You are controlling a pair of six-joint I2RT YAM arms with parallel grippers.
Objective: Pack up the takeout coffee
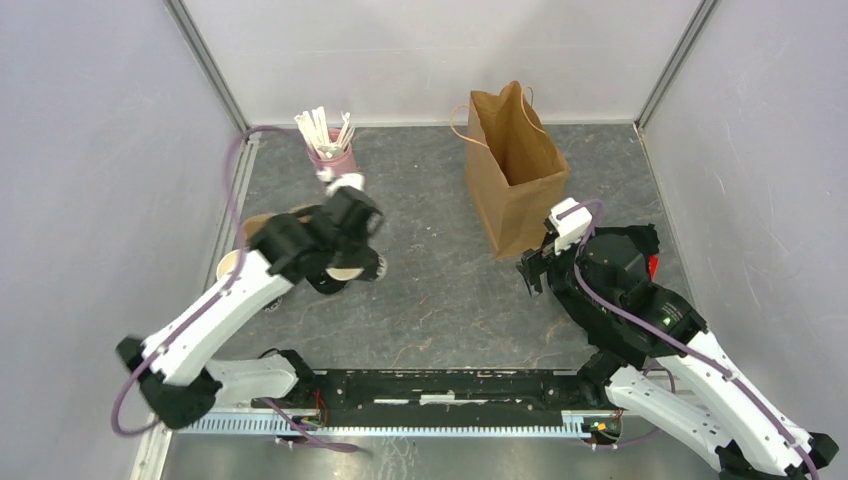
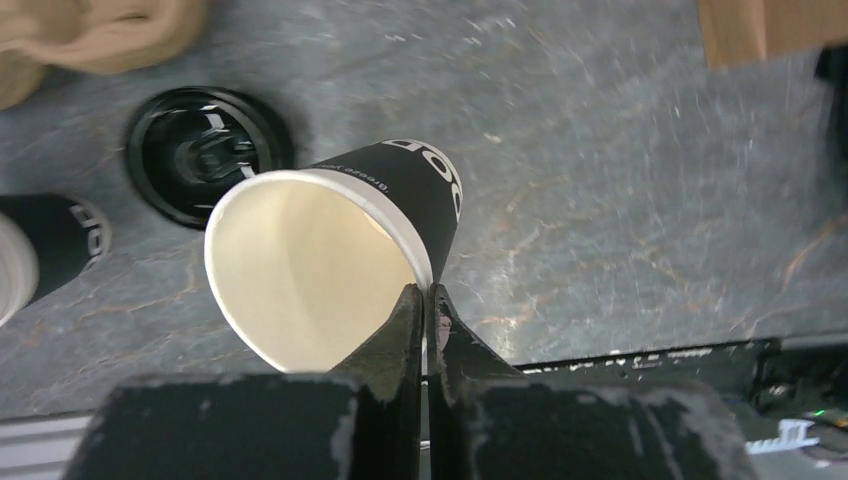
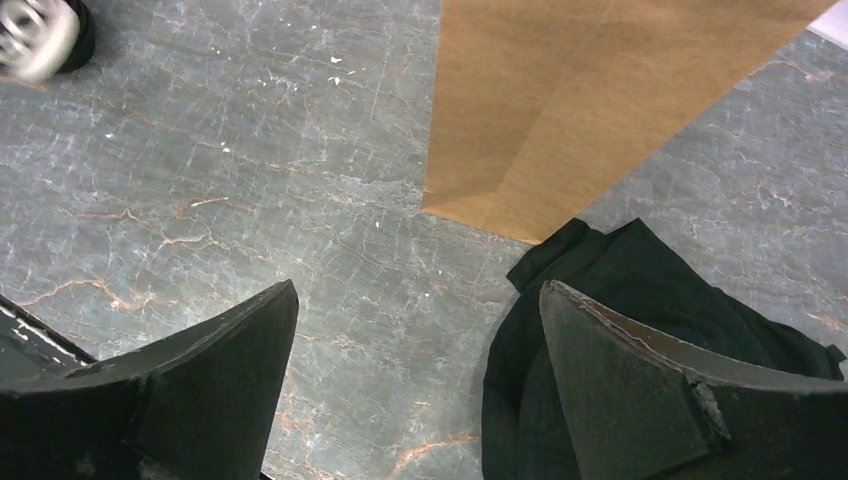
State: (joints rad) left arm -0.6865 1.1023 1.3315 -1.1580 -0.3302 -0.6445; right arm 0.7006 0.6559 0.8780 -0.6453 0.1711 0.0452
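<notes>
Dark paper outside and cream inside, the cup point(image 2: 320, 270) is in your left gripper point(image 2: 428, 300). Its fingers are pinched shut on the rim wall, one inside and one outside. The cup hangs tilted, mouth toward the wrist camera, over the left half of the table point(image 1: 440, 300). Its base is clear of the stone. It has no cap, and a black lid point(image 2: 205, 150) lies flat just beyond it.

A rim pinch on an empty paper cup is a weak hold, I judge, because the wall can crease and the cup can swing. Move slowly and keep the wrist level. Bring the cup fully upright before you let go, so it stands ready for capping.

A stack of cups stands close on the left, and a tan pulp tray point(image 2: 90, 30) sits behind the lid. Give both room when you set down. The pink cup of sticks point(image 1: 335, 155) stands further back.

The paper bag point(image 1: 515, 175) stands upright, well apart to the right, with its mouth open and its handles looping above it. Your right gripper point(image 3: 415, 290) waits at the bag's near corner, spread wide and holding nothing. That arm could crowd any path to the bag.
</notes>
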